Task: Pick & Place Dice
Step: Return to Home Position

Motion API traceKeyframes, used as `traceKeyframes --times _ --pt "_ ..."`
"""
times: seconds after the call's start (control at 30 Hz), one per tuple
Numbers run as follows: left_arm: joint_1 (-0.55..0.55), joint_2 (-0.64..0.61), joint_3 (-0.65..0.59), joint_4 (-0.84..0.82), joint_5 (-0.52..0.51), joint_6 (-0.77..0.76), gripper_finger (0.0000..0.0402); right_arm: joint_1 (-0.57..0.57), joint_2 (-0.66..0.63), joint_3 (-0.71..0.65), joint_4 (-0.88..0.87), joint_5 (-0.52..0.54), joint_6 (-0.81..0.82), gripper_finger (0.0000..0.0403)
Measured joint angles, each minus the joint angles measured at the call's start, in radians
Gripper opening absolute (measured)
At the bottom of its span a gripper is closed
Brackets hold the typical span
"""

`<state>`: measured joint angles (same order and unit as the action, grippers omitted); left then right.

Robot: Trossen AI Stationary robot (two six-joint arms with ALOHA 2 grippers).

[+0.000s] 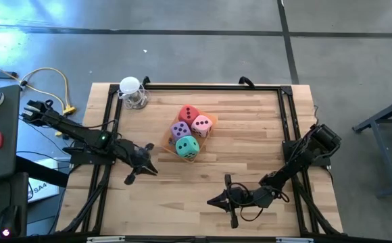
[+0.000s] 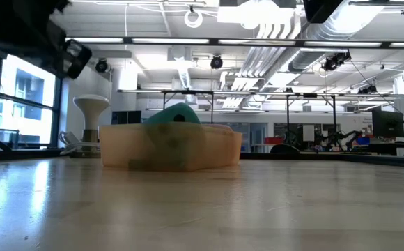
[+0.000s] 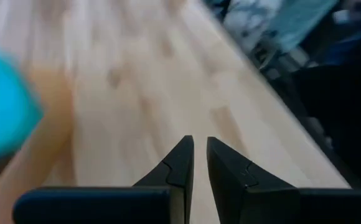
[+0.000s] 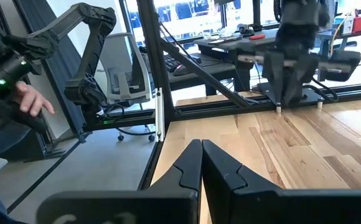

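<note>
Four dice sit together in the translucent orange tray [image 1: 170,143] at the table's middle: red [image 1: 188,114], pink [image 1: 201,125], purple [image 1: 180,130] and teal-green [image 1: 186,148]. In the low view the tray [image 2: 171,148] hides all but the teal-green die's top [image 2: 173,115]. My left gripper [image 1: 157,171] is shut and empty, left of the tray; its wrist view [image 3: 200,144] shows the teal-green die [image 3: 3,115] to one side. My right gripper [image 1: 209,201] is shut and empty near the table's near edge, also shown in its wrist view [image 4: 201,145].
A white mushroom-shaped lamp [image 1: 131,88] stands at the table's far left corner. A black frame [image 1: 203,87] runs round the table. Bare wood [image 1: 250,135] lies right of the tray. A person's hand [image 4: 34,102] shows beyond the table's near edge.
</note>
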<state>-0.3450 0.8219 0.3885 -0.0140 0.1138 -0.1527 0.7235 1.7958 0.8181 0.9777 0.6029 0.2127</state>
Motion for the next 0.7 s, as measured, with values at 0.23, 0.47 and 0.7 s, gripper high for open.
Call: traceKeyframes --times 0.23,0.47,0.7 --pt "0.0 0.0 0.0 0.153 0.096 0.126 0.004 0.0 0.0 0.0 -0.001 0.0 0.0 0.0002" --pt "0.001 0.0 0.0 0.179 0.033 0.006 0.004 0.0 0.0 0.0 -0.004 0.0 0.0 0.0002" --pt "0.001 0.0 0.0 0.183 -0.051 -0.026 0.004 0.0 0.0 0.0 -0.004 0.0 0.0 0.0002"
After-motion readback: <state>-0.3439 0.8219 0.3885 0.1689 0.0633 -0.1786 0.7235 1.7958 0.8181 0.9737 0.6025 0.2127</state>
